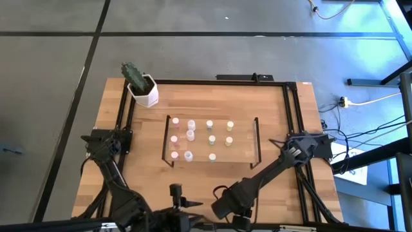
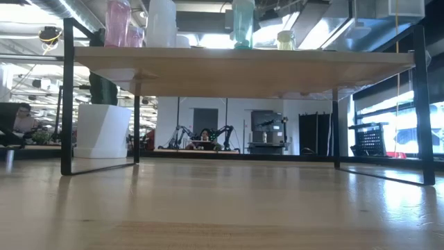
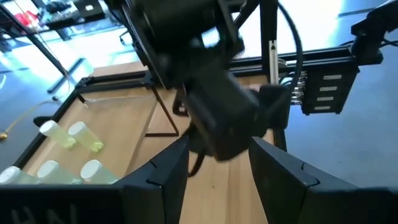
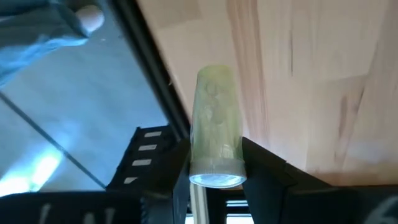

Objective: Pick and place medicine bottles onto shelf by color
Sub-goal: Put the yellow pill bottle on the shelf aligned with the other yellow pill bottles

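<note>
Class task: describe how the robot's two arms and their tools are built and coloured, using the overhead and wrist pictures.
Both arms are dark, nearly black, made of jointed boxy segments rising from black bases at the table's side edges. Black cables trail off the right base. The left tool has two flat, angular black fingers. The right tool has matching dark fingers. No markings are legible.

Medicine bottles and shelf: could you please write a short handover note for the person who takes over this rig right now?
Left end effector: open, empty, waiting at the near table edge.
Right end effector: shut on a yellow-green bottle, near the table's front edge, away from the shelf.
On the shelf, in columns: three pink bottles, three white bottles, three green bottles, two yellow bottles.
Done: eleven bottles sorted.
Left: place the held bottle, probably in the free near spot of the yellow column.
</note>
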### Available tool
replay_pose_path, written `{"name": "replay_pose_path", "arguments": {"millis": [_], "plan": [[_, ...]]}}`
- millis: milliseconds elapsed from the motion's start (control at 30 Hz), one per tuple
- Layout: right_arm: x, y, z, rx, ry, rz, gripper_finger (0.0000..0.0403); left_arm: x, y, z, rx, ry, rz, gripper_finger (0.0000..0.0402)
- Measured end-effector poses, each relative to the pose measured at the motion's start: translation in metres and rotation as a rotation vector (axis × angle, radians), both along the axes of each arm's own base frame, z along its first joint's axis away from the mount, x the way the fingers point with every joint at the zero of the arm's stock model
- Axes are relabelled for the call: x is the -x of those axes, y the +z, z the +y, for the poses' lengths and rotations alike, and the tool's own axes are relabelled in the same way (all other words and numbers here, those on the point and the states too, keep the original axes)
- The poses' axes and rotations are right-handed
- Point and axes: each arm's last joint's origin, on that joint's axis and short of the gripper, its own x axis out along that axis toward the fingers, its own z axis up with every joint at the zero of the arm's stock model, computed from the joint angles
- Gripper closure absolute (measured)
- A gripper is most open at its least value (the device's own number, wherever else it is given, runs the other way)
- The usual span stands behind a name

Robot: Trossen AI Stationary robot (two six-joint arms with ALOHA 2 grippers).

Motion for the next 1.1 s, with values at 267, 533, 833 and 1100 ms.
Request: {"name": "replay_pose_path", "arguments": {"millis": [267, 533, 833, 1100], "plan": [[-0.014, -0.042, 0.001, 0.007, 0.007, 0.100, 0.0281, 0.011, 0.001, -0.008, -0.034, 0.015, -0.042, 0.0241], [-0.024, -0.072, -0.003, 0.024, 0.038, 0.144, 0.0281, 0.011, 0.001, -0.009, -0.035, 0.015, -0.044, 0.0240], [-0.028, -0.076, -0.007, 0.051, 0.062, 0.119, 0.0281, 0.011, 0.001, -0.008, -0.037, 0.017, -0.043, 0.0241], [-0.030, -0.076, -0.010, 0.057, 0.048, 0.111, 0.0263, 0.011, 0.001, -0.008, -0.037, 0.017, -0.042, 0.0242]]}}
